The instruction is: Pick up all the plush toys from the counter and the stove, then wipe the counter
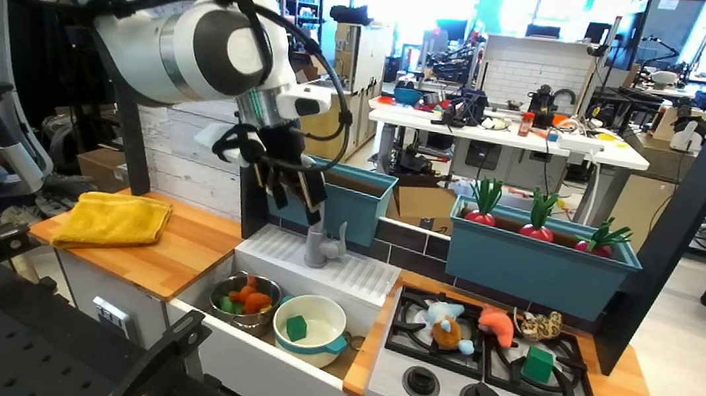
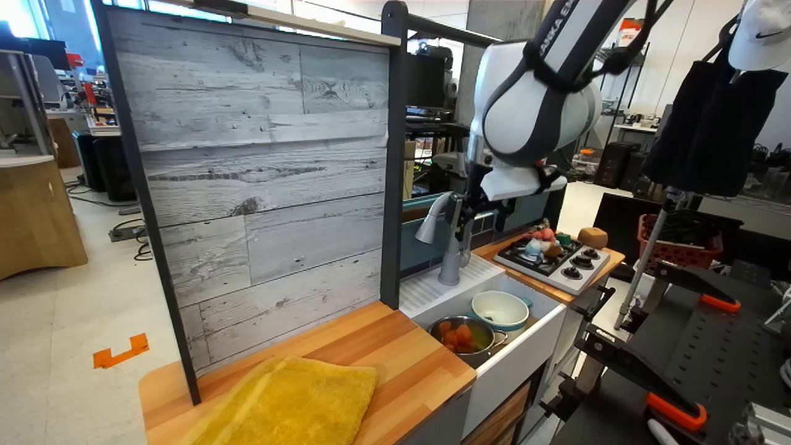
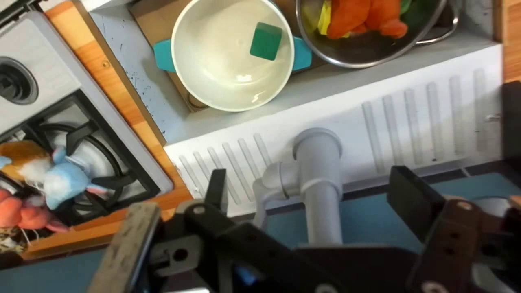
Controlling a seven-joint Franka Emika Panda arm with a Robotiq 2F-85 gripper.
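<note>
Our tool (image 3: 308,183) stands spread wide, empty; we should pass clear of the faucet (image 3: 319,162); then descend squarely over the blue plush (image 3: 67,182) on the stove (image 3: 49,59).

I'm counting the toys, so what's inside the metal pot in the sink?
Inside the metal pot lie orange plush, a green piece and a bit of yellow. Whatever lies beneath them is covered and can't be seen.

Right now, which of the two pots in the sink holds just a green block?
The white pot with teal handles: one green block lies in it, nothing else visible. The steel pot beside it holds orange plush among other things.
</note>
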